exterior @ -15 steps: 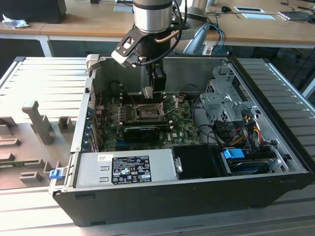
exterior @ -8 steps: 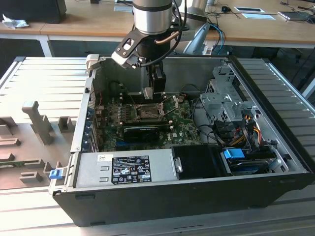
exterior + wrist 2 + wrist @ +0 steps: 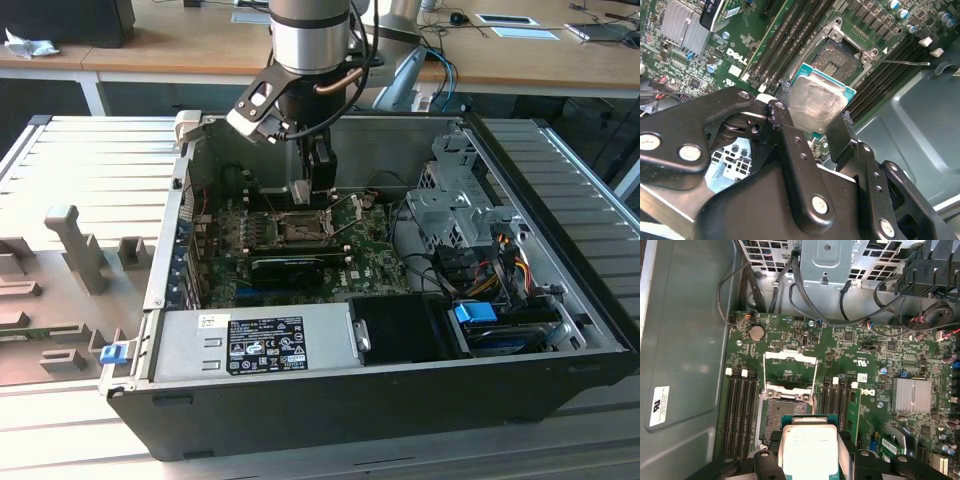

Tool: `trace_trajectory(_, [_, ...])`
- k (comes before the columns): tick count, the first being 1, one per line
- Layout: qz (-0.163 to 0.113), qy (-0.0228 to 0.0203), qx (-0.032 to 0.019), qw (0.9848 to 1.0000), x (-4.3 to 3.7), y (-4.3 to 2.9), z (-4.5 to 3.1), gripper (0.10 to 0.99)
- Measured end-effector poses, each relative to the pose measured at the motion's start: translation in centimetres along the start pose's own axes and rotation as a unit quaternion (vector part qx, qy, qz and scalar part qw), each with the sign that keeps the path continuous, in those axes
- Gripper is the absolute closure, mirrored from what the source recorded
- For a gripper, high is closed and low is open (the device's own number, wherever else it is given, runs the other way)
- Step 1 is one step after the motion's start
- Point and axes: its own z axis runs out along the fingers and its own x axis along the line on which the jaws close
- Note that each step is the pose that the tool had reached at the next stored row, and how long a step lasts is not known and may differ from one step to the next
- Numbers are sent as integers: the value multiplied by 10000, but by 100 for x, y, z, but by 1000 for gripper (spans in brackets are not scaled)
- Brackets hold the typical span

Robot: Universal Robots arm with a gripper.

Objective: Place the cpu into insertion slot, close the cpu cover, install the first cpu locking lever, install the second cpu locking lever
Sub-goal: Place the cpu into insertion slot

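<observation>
The cpu (image 3: 815,97), a flat square chip with a silvery top and green edge, is clamped between my black fingers (image 3: 787,125). In both wrist views my gripper (image 3: 814,112) is shut on it, holding it tilted a short way above the motherboard. The open insertion slot (image 3: 785,412) lies just beyond the cpu (image 3: 807,452), uncovered. The cpu cover (image 3: 790,355) is swung open on the far side of the slot. A thin locking lever (image 3: 905,62) stands free beside the socket. In the exterior view my gripper (image 3: 318,185) hangs over the socket (image 3: 300,226) inside the open computer case.
Memory slots (image 3: 740,415) flank the socket on both sides. A long black card (image 3: 285,265) sits in front of it, with a silver heatsink (image 3: 911,395) nearby. The power supply (image 3: 250,345), drive cage (image 3: 450,210) and loose cables (image 3: 480,270) crowd the case; its walls (image 3: 185,200) enclose everything.
</observation>
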Motion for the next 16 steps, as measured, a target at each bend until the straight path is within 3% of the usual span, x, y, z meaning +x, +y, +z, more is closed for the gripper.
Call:
trace_trajectory(5, [5, -1, 1, 10000, 7, -5, 68, 557])
trace_trajectory(16, [41, -3, -1, 10000, 6, -9, 107, 557])
